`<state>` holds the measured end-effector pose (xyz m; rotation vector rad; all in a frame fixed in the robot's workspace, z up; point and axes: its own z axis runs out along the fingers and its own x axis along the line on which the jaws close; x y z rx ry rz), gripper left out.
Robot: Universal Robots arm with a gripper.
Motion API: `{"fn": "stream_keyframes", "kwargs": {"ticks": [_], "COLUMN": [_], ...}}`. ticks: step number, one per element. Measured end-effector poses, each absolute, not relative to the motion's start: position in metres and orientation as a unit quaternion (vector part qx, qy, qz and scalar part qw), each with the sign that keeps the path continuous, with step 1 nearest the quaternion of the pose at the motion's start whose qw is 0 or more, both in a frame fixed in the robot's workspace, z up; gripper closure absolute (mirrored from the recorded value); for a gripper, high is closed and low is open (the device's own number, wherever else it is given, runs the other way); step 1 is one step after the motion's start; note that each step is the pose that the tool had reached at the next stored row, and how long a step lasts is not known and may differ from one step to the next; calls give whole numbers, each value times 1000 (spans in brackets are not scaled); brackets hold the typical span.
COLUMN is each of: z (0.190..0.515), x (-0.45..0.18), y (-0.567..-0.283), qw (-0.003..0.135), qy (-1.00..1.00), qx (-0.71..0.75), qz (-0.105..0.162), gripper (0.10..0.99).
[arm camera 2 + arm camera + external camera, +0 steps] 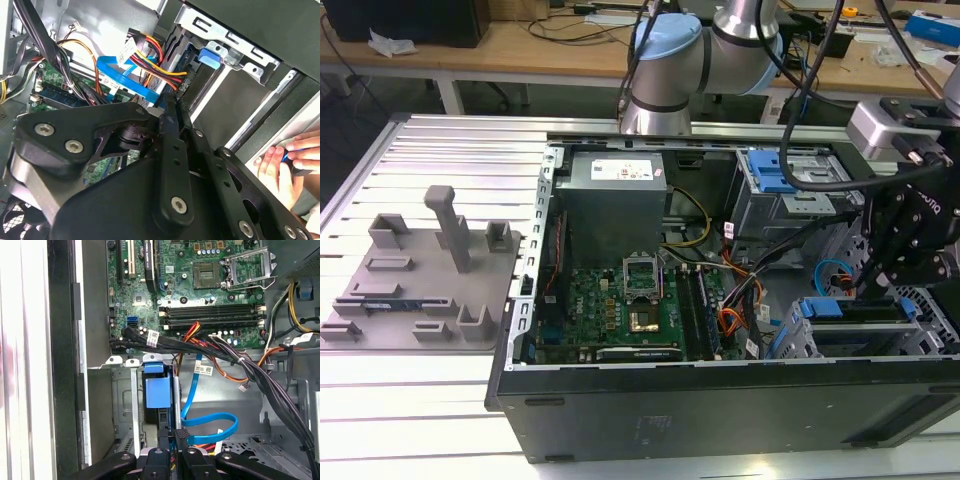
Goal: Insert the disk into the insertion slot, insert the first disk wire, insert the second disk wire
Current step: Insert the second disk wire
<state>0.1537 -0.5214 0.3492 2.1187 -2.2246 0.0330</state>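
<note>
The disk (855, 312), in its blue carrier, lies inside the silvery insertion slot (925, 335) at the exterior view's right. Its blue tab (157, 391) shows in both wrist views (210, 55). My black gripper (868, 288) hangs at the disk's rear edge. The fingers are close together on the black end plug of a flat blue disk wire (212, 422), right at the disk's back (169, 102). A bundle of red, yellow and black wires (157, 62) runs to a plug (183, 84) at the disk's edge beside my fingertips; how deep it sits is hidden.
The open computer case (720, 400) holds the motherboard (620, 310), a grey power supply (615, 200) and a taller grey bay with blue latch (780, 175). Thick black cables (260, 375) cross near my gripper. A person's hand (287, 165) rests outside the case. A grey fixture (420, 270) stands left.
</note>
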Motion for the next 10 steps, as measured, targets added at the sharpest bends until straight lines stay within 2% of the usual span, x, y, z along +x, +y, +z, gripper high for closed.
{"fn": "stream_keyframes", "kwargs": {"ticks": [10], "z": [344], "x": [154], "y": [-521], "qw": [37], "qy": [-718], "qx": [695], "qz": [12], "gripper": [925]}}
